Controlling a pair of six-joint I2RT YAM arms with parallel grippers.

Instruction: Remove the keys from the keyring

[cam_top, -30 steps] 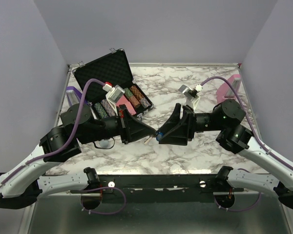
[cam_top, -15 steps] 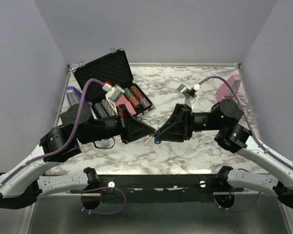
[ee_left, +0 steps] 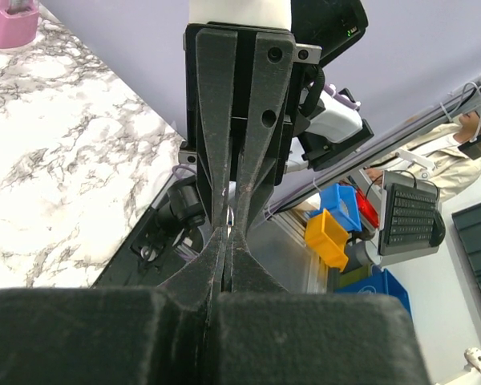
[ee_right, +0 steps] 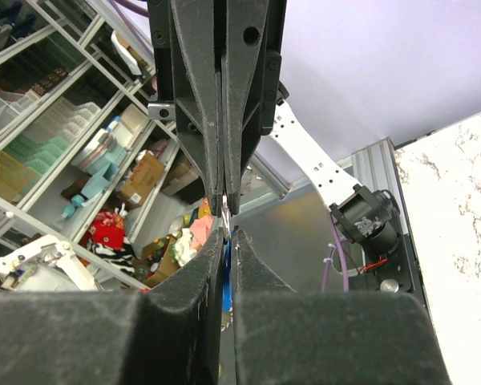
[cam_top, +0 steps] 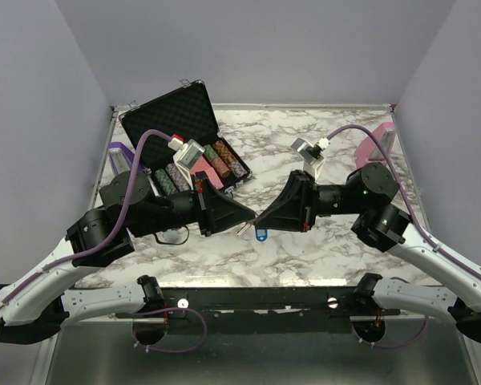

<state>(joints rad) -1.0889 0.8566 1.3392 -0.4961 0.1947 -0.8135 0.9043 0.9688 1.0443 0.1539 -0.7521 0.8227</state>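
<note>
Left hand (cam_top: 252,217): fully closed; hold unclear.
Right hand (cam_top: 259,220): narrowed to a slit; grip unclear.
Key (cam_top: 242,230): looked light, stiff, slippery; best pinched flat.
Keyring (cam_top: 261,235): hung beneath.

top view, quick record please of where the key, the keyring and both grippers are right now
left gripper: shut, tip meeting the other arm's tip
right gripper: jaws almost together, blue sliver in the gap in its wrist view; grip unclear
key: silver, poking out just below the left gripper's tip; held or not unclear
keyring: blue tag showing just below the two tips
poker chip case: open, back left, chips inside
</note>
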